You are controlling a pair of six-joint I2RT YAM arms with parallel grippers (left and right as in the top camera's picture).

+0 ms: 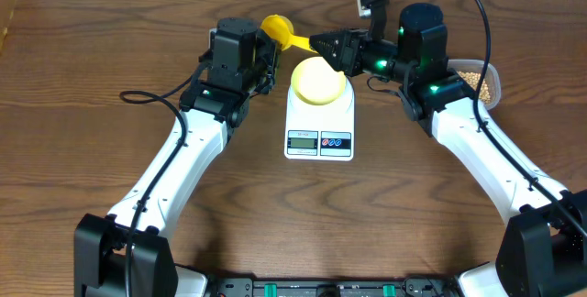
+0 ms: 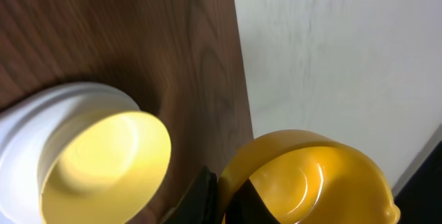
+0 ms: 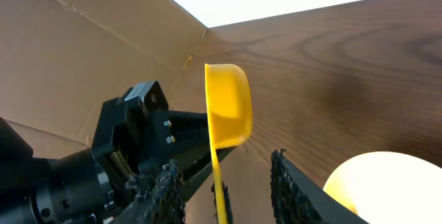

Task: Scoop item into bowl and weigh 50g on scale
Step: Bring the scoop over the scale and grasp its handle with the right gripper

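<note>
No legible text, number, brand or sign appears in any view. The scale [image 1: 319,123] carries a small grey display [image 1: 302,140] along its near edge, but the digits are too small to read from overhead. Just beside the display, on the same edge, three round buttons [image 1: 336,140] bear coloured marks that cannot be deciphered.
</note>
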